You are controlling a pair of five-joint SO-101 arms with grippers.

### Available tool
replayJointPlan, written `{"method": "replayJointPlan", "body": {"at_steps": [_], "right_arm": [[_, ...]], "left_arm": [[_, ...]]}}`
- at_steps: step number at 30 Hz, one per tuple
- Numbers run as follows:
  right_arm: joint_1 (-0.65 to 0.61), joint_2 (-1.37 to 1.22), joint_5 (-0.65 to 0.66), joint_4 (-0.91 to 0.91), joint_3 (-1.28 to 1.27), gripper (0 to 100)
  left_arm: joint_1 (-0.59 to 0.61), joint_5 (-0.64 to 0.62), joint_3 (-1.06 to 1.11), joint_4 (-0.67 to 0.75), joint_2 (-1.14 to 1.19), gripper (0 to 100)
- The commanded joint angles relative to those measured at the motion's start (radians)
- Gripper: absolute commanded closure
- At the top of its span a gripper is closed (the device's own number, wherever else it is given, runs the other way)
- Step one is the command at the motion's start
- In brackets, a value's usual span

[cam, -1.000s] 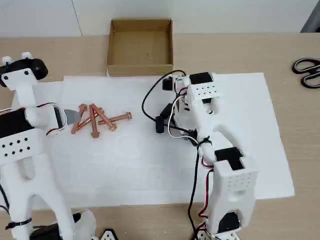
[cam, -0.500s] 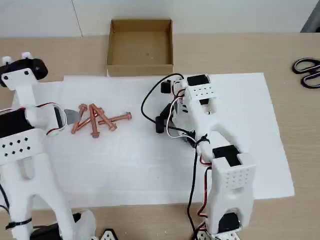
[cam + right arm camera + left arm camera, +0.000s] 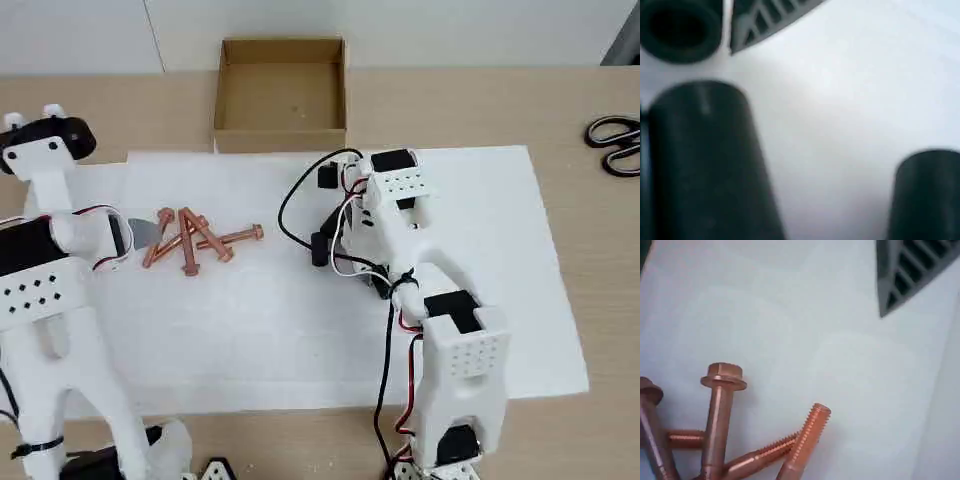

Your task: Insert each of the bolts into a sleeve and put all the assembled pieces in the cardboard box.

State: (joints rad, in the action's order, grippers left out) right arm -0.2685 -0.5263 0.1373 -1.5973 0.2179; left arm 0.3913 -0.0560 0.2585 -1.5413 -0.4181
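several threaded copper bolts point(image 3: 189, 240) | black cylindrical sleeves point(image 3: 705, 160) | both jaws: cannot tell

Bright, even overhead light — the white sheet point(image 3: 250, 310) looks nearly washed out, and the bolts point(image 3: 187, 240) cast only faint, soft shadows.

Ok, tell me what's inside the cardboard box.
Inside the cardboard box, bare brown floor shows, with no bolt or sleeve on it; the bolts lie heaped on the white sheet. The near wall may cover a thin strip of floor along its foot.
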Motion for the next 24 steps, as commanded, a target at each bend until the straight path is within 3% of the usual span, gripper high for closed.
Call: {"method": "replayJointPlan", "body": {"at_steps": [1,7,12,24], "right_arm": [[0.016,0.022,-0.012,-0.042,-0.003,84.3],[0.012,0.194,-0.028,-0.067,-0.060,84.4],[0.016,0.306,-0.026,0.047,-0.245,84.4],[0.016,0.326,-0.031,0.216,-0.411,84.4]], "left_arm": [[0.002,0.003,-0.042,0.008,-0.008,70],[0.002,0.003,-0.042,0.008,-0.008,70],[0.002,0.003,-0.042,0.008,-0.008,70],[0.002,0.003,-0.042,0.008,-0.006,70]]}}
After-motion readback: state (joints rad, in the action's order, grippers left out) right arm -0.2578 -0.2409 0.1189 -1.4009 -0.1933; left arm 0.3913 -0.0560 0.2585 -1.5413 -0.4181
